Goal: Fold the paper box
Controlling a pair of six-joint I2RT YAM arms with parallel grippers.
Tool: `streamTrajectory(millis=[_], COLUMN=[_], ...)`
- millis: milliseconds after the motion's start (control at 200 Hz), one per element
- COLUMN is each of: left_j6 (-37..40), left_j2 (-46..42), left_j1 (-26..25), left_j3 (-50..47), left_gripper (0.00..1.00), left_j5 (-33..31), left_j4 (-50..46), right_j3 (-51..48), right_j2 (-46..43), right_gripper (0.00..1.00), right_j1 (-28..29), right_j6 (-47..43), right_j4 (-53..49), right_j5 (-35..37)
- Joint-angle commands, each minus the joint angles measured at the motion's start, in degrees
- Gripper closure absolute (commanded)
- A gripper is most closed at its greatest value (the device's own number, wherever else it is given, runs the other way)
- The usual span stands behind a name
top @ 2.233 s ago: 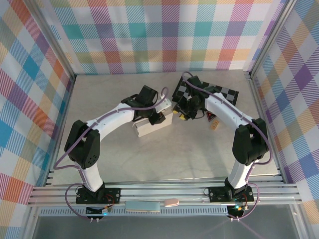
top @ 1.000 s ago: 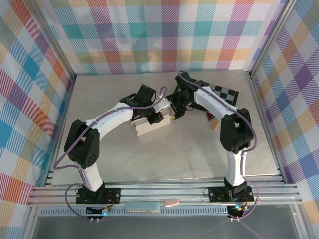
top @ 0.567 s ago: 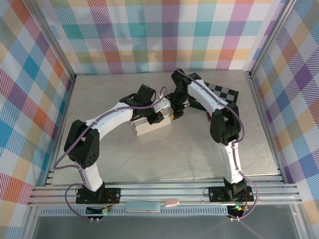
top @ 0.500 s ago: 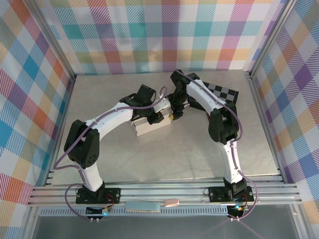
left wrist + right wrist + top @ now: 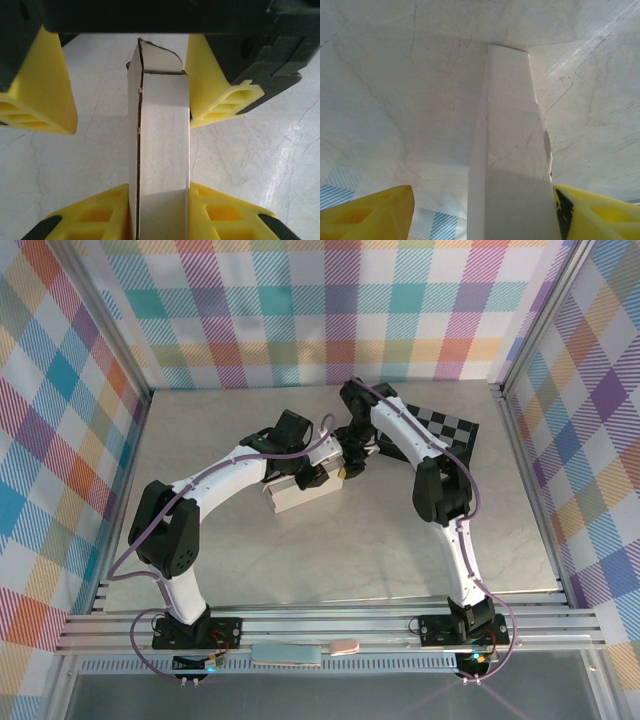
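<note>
Just one paper box (image 5: 295, 500), one checkerboard (image 5: 452, 426).

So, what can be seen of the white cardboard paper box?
The paper box is white thin cardboard with a brown cut edge, partly folded into a shallow block on the pale table. One narrow end flap, one corner rounded, sticks out. The left gripper pinches that flap; a finger of the open right gripper touches its side.

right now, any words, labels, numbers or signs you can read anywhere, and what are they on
No readable text in any of the views.
paper box: plain white card, no print on the faces that show.
checkerboard: black and grey squares, no characters to make out.
</note>
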Motion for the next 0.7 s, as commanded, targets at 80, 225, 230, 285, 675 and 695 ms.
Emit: streamTrajectory(millis=[80,225,230,285,675,695], left_j6=[0.8,0.46,0.5,0.41,-1.39,-1.39], left_j2=[0.55,0.73,0.73,0.89,1.82,1.84], left_j1=[0.79,0.79,0.79,0.79,1.22,1.3], left_j3=[-0.02,0.16,0.13,0.32,1.06,1.0], left_gripper=[0.72,0.72,0.72,0.73,0.73,0.72], left_j5=[0.63,0.58,0.58,0.67,0.96,1.06], left_j4=[-2.64,-2.41,-2.45,-2.47,-2.2,-2.08], right_j3=[2.39,2.49,2.5,2.42,-1.81,-2.64], right_j2=[2.49,2.85,2.85,2.85,-1.0,-1.53], right_gripper=[0.31,0.33,0.33,0.34,0.45,0.45], right_j1=[0.66,1.2,1.22,1.34,2.96,3.04], right_j6=[0.24,0.22,0.23,0.15,-2.61,-2.59], right_j4=[-3.47,-3.94,-3.94,-3.94,-2.6,-1.93], right_j5=[0.62,0.93,0.93,1.07,6.58,7.04])
